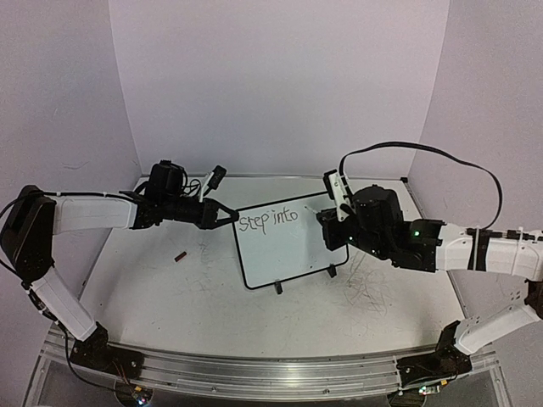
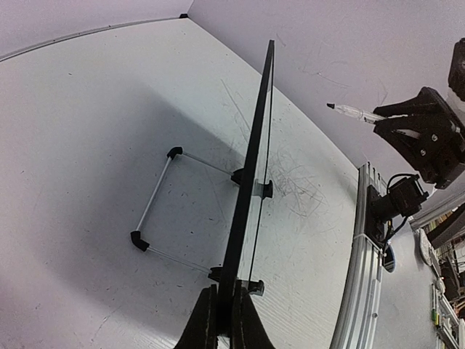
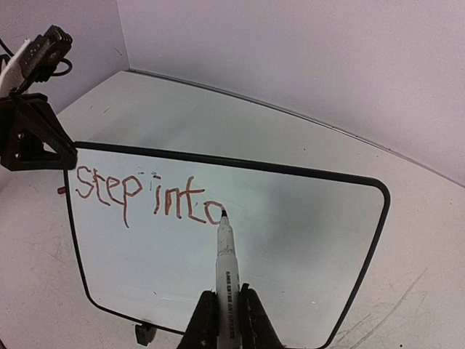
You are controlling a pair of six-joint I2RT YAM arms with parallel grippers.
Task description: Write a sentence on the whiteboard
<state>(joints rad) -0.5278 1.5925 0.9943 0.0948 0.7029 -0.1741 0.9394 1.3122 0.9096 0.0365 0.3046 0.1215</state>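
Scuffed tabletop (image 1: 170, 305): left claw (image 1: 231, 218) clamps whiteboard (image 1: 293, 254), right claw (image 3: 227, 311) grips marker (image 3: 225, 251), red bit (image 1: 181, 255) nearby

The whiteboard (image 2: 251, 153) is seen edge-on, its lower frame clamped in the left gripper (image 2: 227, 294). A wire stand (image 2: 154, 193) is seen ahead-left of the claw. Ahead-right, a marker (image 2: 352, 111) is held by the right gripper (image 2: 389, 120), clear of the board.

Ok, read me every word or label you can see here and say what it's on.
"step into": the handwritten sentence, upper left of the whiteboard.
Small print along the marker barrel: too blurred to read.
No other text can be read in any view.
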